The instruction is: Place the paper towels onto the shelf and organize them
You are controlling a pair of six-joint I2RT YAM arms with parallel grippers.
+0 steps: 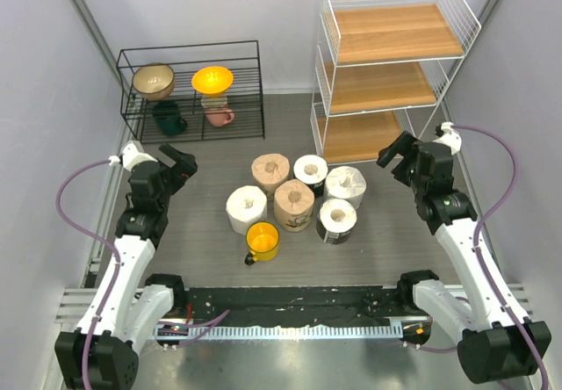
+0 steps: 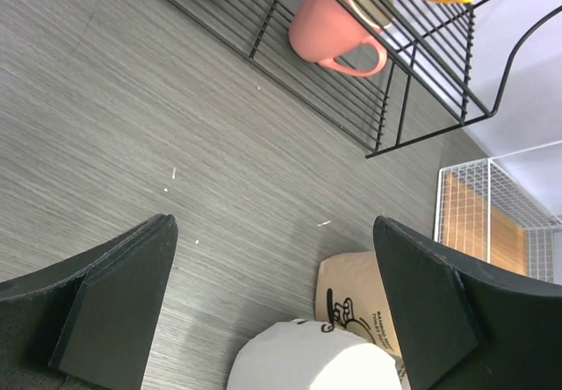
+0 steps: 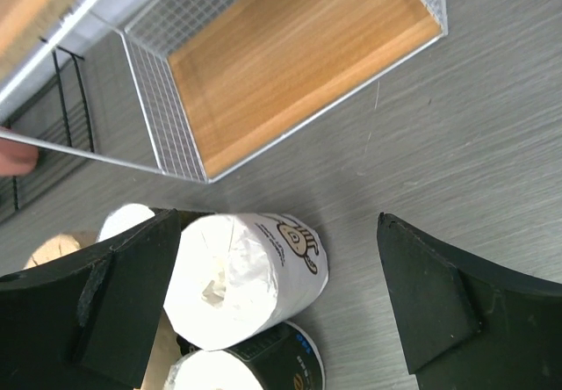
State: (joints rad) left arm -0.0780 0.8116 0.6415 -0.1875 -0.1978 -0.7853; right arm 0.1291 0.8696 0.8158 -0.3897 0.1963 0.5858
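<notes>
- The shelf (image 1: pixel 395 32) stands at the far right of the table (image 1: pixel 395 254). It is a tall white wire frame with three wooden boards, and all three are bare.
- The black wire rack (image 1: pixel 189 49) sits at the far left, well apart from the shelf. It holds a tan bowl (image 1: pixel 154 80), a yellow bowl (image 1: pixel 212 80), a dark green mug (image 1: pixel 169 118) and a pink mug (image 1: pixel 219 116).
- Your left gripper (image 1: pixel 180 163) hovers over the left side of the table, near the rack's near edge. Its fingers are spread wide and hold nothing. Your left wrist camera shows a white roll and a tan roll low between them, not touched.
- Your right gripper (image 1: pixel 397 155) hangs just in front of the shelf's lowest level. Its fingers are also spread wide and empty. Your right wrist camera shows a white printed roll below the gap.
- The paper towels (image 1: pixel 294 204) are still on the table. Six rolls stand on end in a tight cluster at mid-table, between your two grippers.
- The far row of the cluster runs tan (image 1: pixel 270 171), white (image 1: pixel 310 172), white (image 1: pixel 345 184) from left to right.
- The near row runs white (image 1: pixel 247 207), tan, then a white roll in dark wrap (image 1: pixel 337 220).
- The yellow mug (image 1: pixel 262 241) sits just beside the cluster on its near side.
</notes>
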